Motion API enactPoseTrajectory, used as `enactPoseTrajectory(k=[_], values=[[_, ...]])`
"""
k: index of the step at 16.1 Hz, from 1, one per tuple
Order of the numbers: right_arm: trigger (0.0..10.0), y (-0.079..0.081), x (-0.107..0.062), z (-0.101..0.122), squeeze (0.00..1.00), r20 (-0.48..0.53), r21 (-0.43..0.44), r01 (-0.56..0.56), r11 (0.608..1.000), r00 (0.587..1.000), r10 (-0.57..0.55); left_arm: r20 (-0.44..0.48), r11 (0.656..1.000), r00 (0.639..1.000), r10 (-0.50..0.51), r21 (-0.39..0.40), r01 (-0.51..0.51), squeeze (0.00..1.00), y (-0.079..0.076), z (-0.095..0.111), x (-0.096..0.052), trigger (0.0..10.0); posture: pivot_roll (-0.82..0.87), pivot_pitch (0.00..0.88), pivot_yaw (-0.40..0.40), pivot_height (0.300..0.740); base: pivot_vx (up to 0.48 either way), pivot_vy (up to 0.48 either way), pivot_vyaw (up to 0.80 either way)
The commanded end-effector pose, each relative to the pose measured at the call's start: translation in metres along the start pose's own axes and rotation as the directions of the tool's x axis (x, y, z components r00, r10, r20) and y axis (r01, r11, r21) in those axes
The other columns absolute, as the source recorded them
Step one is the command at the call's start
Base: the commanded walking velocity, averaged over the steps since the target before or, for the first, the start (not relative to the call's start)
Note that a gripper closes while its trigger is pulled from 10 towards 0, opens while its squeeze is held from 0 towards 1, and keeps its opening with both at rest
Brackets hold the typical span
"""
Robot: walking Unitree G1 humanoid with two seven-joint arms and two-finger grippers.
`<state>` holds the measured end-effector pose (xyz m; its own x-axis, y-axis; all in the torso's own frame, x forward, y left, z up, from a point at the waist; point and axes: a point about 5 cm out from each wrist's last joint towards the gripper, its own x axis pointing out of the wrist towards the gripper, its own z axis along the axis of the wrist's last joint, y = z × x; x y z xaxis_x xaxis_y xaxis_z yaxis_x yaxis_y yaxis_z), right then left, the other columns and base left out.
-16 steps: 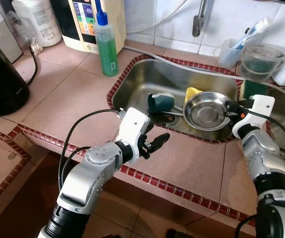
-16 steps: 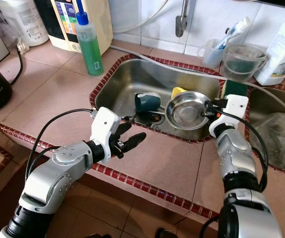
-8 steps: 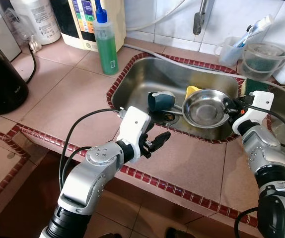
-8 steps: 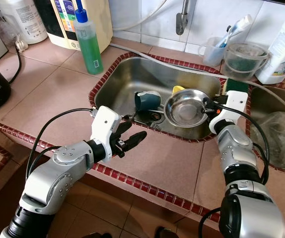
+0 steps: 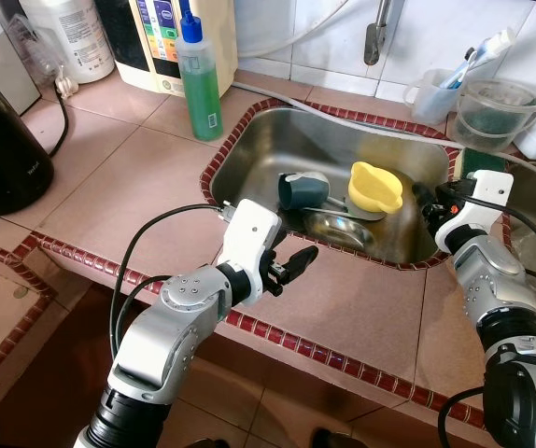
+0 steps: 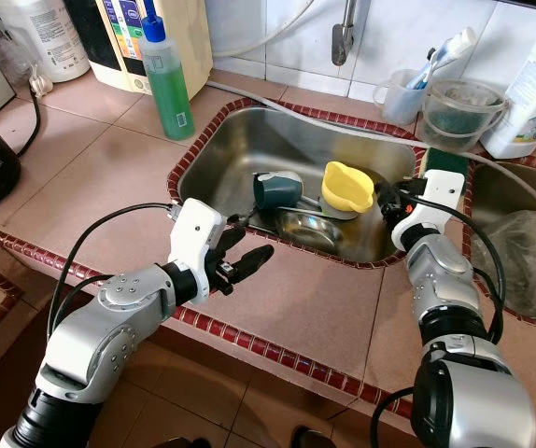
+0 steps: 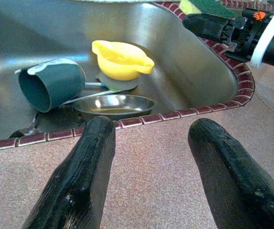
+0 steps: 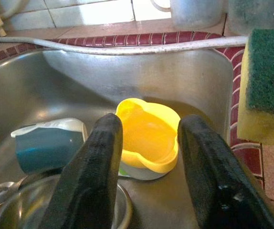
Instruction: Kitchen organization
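My right gripper (image 8: pixel 149 157), fingers apart and empty, hangs at the sink's right rim, centre-right of frame; yellow plastic bowl (image 8: pixel 149 133) dead ahead. Left gripper (image 7: pixel 151 162), also spread, is farther away.

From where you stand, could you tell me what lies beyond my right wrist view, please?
Observer: Your right gripper hangs open at the sink's right rim, to the right of the yellow bowl.
Operator: Thank you. Where is the other arm?
Observer: The left gripper is open over the tiled counter, just in front of the sink's near rim.
Operator: Is any soap nearby?
Observer: A green bottle with a blue cap stands upright on the counter at the sink's far left corner.
Operator: Anything near the sponge?
Observer: Behind the sponge stand a clear cup holding a toothbrush and a clear tub.
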<state>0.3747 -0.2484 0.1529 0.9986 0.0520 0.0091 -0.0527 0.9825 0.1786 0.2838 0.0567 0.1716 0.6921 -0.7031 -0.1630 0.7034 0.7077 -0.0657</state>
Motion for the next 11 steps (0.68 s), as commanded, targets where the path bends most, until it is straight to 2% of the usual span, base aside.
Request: enactPoseTrajectory(k=[1,3,5,8,9,11], values=[[10.0,0.000,0.001,0.003,1.00,0.015,-0.001,-0.007,1.000,1.000,0.007,0.014,1.000,1.000,0.014,0.019,-0.014,0.00,0.002,0.002,-0.002,10.0,-0.07,0.166,0.012,0.740,0.000,0.000,0.00],[10.0,0.006,0.000,0.005,1.00,0.065,-0.026,-0.030,0.999,0.997,0.032,0.055,0.996,0.997,0.063,0.058,-0.066,0.00,0.012,0.005,-0.002,10.0,-0.06,0.134,0.006,0.740,0.000,0.000,0.00],[10.0,0.013,-0.003,0.005,1.00,0.107,-0.046,-0.063,0.997,0.992,0.068,0.069,0.990,0.989,0.128,0.053,-0.132,0.00,0.023,0.005,-0.002,10.0,-0.06,0.109,0.003,0.740,0.000,0.000,0.00],[10.0,0.022,-0.011,0.004,1.00,0.167,-0.052,-0.081,0.995,0.982,0.089,0.130,0.974,0.973,0.193,0.092,-0.206,0.00,0.039,0.008,-0.005,10.0,-0.07,0.068,0.001,0.740,0.000,0.000,0.00],[10.0,0.028,-0.019,0.003,1.00,0.213,-0.062,-0.091,0.994,0.972,0.102,0.153,0.961,0.959,0.239,0.102,-0.256,0.00,0.050,0.003,-0.009,10.0,-0.07,0.050,0.003,0.740,0.000,0.000,0.00],[10.0,0.034,-0.027,0.001,1.00,0.243,-0.064,-0.089,0.994,0.965,0.102,0.171,0.954,0.950,0.260,0.107,-0.280,0.00,0.057,-0.002,-0.013,10.0,-0.08,0.028,0.007,0.740,0.000,0.000,0.00]])
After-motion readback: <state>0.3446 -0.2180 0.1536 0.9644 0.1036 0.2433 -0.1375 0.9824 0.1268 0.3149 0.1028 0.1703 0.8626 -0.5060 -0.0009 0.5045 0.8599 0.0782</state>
